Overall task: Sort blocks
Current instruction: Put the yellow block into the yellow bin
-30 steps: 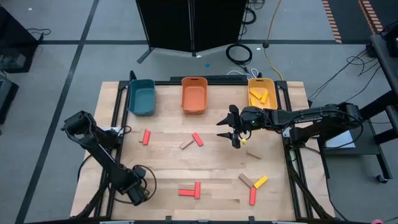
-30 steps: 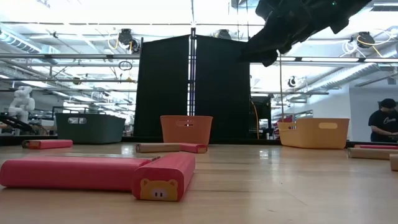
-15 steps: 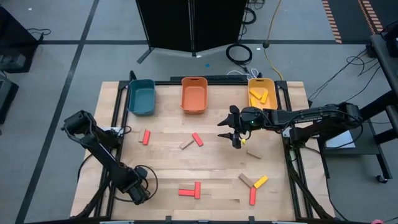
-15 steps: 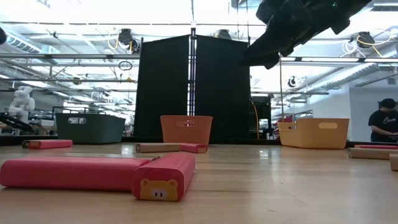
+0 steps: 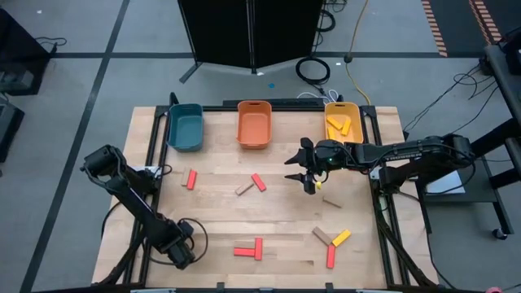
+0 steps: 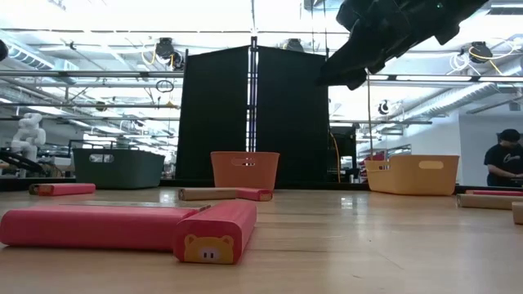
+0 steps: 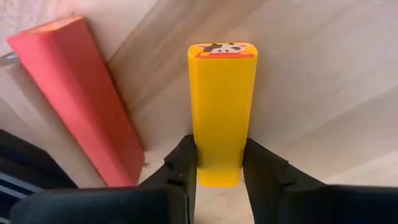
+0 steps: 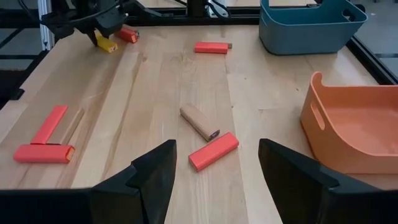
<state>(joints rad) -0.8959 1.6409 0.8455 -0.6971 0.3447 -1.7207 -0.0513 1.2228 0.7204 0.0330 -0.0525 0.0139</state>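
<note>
A yellow block (image 7: 222, 106) lies on the table by its near left corner, beside a red block (image 7: 81, 99). My left gripper (image 5: 181, 254) stands over it, pointing steeply down and shut on it; in the high view the gripper hides the block. In the right wrist view the same gripper (image 8: 99, 34) and yellow block (image 8: 106, 45) show far off. My right gripper (image 5: 303, 171) hangs open above the table's middle right, and nothing is between its fingers (image 8: 155, 168). More red, tan and yellow blocks lie flat on the wood. My left gripper pinches the yellow block between its two fingers (image 7: 183, 162), which press the two long sides at one end (image 7: 219, 168). The fingers come from above, slanting steeply down. The block lies flat on the table, and its other end, with a cow picture, points away from the gripper.
A teal bin (image 5: 186, 126), an orange bin (image 5: 254, 124) and a yellow bin (image 5: 343, 122) holding yellow blocks stand along the far edge. Two red blocks (image 5: 248, 250) lie at the near middle. A tan (image 5: 323, 236), a yellow (image 5: 341, 238) and a red block (image 5: 331, 256) lie near right.
My left gripper has rolled a little about its own pointing line while staying in place at the near left corner. My right gripper and the blocks seen from above have kept still.
</note>
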